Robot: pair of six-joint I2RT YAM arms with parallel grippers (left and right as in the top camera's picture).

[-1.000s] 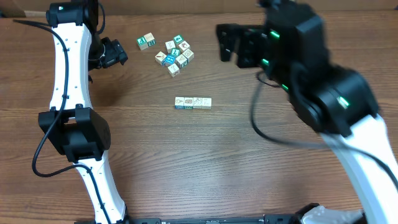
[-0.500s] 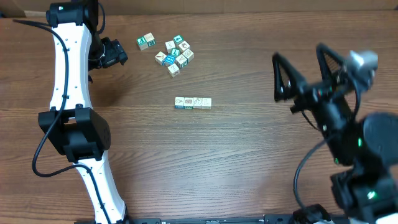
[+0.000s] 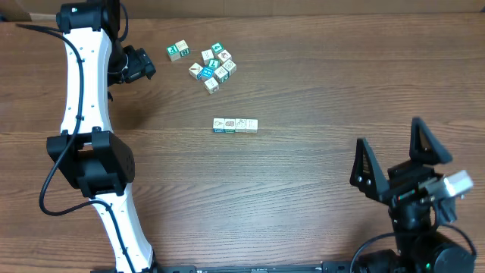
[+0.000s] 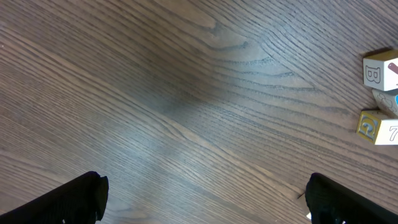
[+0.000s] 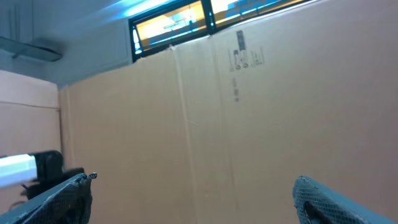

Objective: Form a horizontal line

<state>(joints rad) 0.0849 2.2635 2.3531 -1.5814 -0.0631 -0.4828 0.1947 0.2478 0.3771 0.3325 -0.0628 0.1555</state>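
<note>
Withdrawn clear of finished work: right gripper [image 3: 389,133], jaws wide, empty | left gripper [image 4: 205,200] wide, empty, beside loose cube bunch [image 3: 211,67] | cream-and-teal picture-cube row [image 3: 235,125] seemingly complete

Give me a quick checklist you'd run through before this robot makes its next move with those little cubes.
1. Left claw open, nothing in it: ok.
2. Right claw open, nothing in it: ok.
3. Horizontal line straight, cubes set side to side: ok.
4. Both claws apart from the line: ok.
5. Right wrist camera sees the table: not ok, it faces a cardboard wall.
6. Whether the line needs more cubes from the loose bunch: cannot tell.
</note>
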